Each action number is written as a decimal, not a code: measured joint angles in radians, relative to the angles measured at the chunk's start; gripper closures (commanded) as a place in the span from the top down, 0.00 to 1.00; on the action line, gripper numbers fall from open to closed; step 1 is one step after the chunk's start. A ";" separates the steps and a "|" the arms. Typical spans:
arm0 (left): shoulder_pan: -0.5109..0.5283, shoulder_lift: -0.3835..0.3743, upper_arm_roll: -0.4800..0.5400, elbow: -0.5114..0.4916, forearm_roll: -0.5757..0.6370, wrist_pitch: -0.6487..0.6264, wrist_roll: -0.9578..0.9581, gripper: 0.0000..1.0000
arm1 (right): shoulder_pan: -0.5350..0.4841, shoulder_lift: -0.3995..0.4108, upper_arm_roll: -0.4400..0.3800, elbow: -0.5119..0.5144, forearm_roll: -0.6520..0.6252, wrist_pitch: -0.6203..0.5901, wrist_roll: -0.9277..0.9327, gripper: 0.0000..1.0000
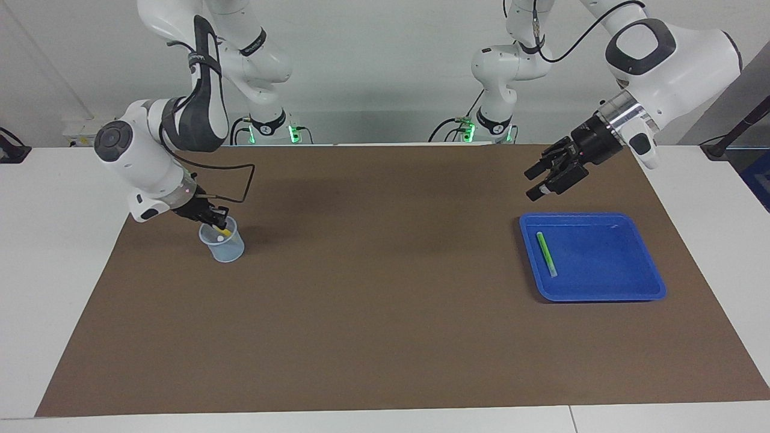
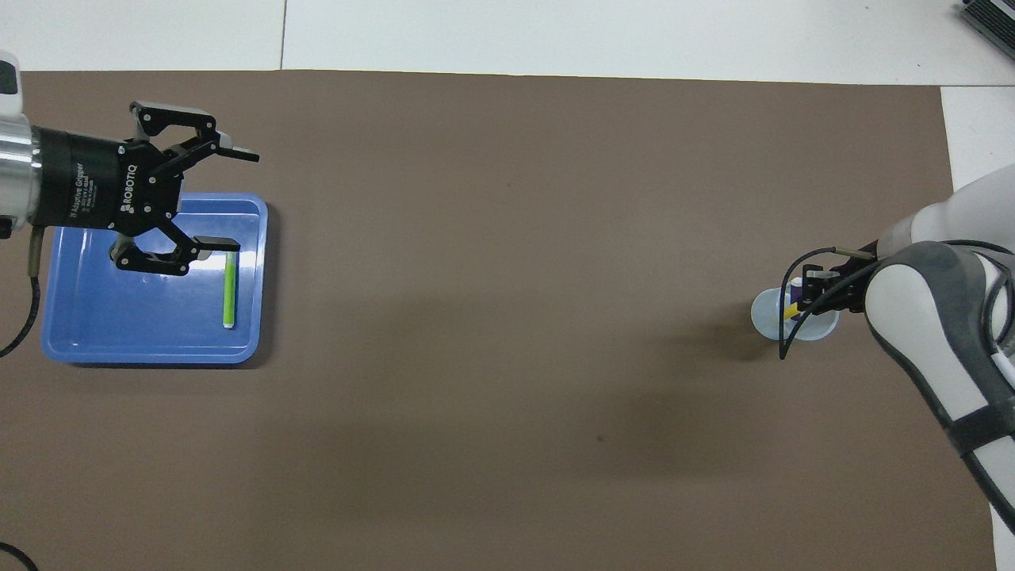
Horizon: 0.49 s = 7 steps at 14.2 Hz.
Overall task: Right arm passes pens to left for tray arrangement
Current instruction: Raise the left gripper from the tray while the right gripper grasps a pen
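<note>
A white worktop (image 1: 60, 252) carried a brown mat (image 1: 385, 313) over most of the frame; on the mat sat a blue tray (image 1: 652, 282) at centre right and a pale cup (image 1: 227, 249) at centre left

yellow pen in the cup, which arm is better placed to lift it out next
Right. The right gripper is shut on the yellow pen at the cup; the left gripper hangs open above the tray.

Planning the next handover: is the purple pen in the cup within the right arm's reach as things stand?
Probably yes. The right pincer is shut on the yellow pen at the cup mouth, where the purple pen stands uncovered. It must first hand off the yellow one.
</note>
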State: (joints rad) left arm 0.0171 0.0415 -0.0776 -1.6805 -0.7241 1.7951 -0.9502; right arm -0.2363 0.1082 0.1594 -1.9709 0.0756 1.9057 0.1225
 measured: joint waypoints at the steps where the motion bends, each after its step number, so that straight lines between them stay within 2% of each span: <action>1: 0.000 -0.001 0.000 -0.003 0.000 0.001 -0.001 0.95 | 0.002 -0.009 0.003 0.000 -0.012 -0.009 0.000 0.00; 7: -0.002 -0.006 -0.001 -0.018 -0.002 0.016 -0.001 0.95 | 0.062 -0.094 0.006 0.059 -0.059 -0.165 -0.003 0.00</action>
State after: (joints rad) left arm 0.0149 0.0353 -0.0788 -1.6984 -0.7261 1.8108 -0.9512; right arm -0.1740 0.0139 0.1658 -1.9122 0.0164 1.7406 0.1195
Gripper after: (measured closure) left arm 0.000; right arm 0.815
